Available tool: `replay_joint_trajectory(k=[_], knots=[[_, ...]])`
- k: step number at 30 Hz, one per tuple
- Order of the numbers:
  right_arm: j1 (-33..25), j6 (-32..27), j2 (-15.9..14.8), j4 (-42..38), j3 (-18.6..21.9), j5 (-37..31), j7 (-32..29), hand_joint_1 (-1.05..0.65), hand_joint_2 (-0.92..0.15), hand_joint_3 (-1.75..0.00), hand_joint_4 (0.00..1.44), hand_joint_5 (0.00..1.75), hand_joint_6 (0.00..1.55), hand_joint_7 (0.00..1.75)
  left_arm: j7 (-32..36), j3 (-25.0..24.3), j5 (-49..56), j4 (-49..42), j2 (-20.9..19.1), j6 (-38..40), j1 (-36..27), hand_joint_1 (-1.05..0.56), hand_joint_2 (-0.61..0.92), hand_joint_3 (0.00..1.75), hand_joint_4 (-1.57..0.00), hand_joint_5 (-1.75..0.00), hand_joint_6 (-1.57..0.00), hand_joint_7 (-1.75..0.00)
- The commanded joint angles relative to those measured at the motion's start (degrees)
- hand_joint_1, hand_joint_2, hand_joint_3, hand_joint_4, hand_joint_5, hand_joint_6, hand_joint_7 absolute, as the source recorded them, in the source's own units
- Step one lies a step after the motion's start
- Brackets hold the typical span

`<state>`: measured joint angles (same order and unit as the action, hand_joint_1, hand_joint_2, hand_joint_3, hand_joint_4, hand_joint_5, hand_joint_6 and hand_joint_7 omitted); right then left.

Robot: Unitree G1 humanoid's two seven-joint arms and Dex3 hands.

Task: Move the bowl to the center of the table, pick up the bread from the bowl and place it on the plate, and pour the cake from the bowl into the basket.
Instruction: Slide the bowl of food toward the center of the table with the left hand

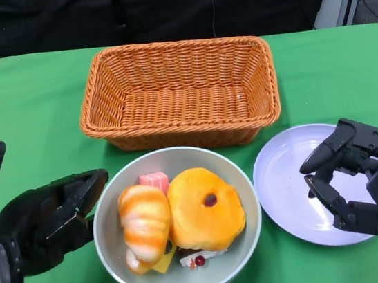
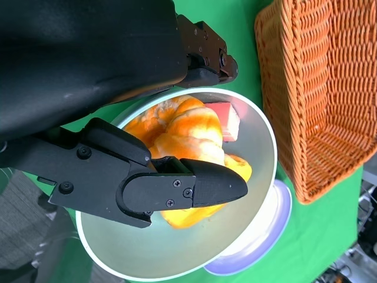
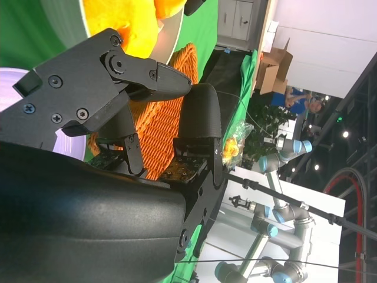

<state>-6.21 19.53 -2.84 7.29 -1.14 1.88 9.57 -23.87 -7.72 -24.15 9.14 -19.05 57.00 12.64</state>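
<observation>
Flanking the bowl [image 1: 109, 225], both hands look empty, left hand with fingers spread, right hand [image 1: 357, 175] closed.

Count: one bowl [image 1: 112, 246], one basket [image 1: 177, 91], one plate [image 1: 286, 191], one bread roll [image 1: 145, 222], one round cake [image 1: 205, 209], one pink cake piece [image 1: 154, 181].

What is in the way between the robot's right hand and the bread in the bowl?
The round orange bun and the bowl rim. The right hand hovers closed over the plate, and bare plate, the bowl rim and the bun lie between it and the bread. The round orange bun lies beside the bread on the hand's side, not covering it.
</observation>
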Motion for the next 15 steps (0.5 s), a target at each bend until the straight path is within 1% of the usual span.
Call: replay_joint_trajectory(k=[1, 15], knots=[[0.19, 0.80, -0.11, 0.26, -0.02, 0.27, -0.22, -0.16, -0.51, -0.90, 0.70, 1.51, 0.71, 1.22, 0.88, -0.13, -0.67, 1.44, 0.59, -0.10, -0.31, -0.73, 0.92, 0.49, -0.23, 0.00, -0.18, 0.00], [0.38, 1.72, -0.13, -0.22, -0.11, -0.33, -0.48, -0.14, -0.50, -0.93, 0.71, 1.51, 0.72, 1.21, 2.85, -0.21, -0.32, 1.44, 2.90, -0.89, -0.48, -0.74, 0.92, 0.49, -0.21, 0.00, -0.18, -0.01]])
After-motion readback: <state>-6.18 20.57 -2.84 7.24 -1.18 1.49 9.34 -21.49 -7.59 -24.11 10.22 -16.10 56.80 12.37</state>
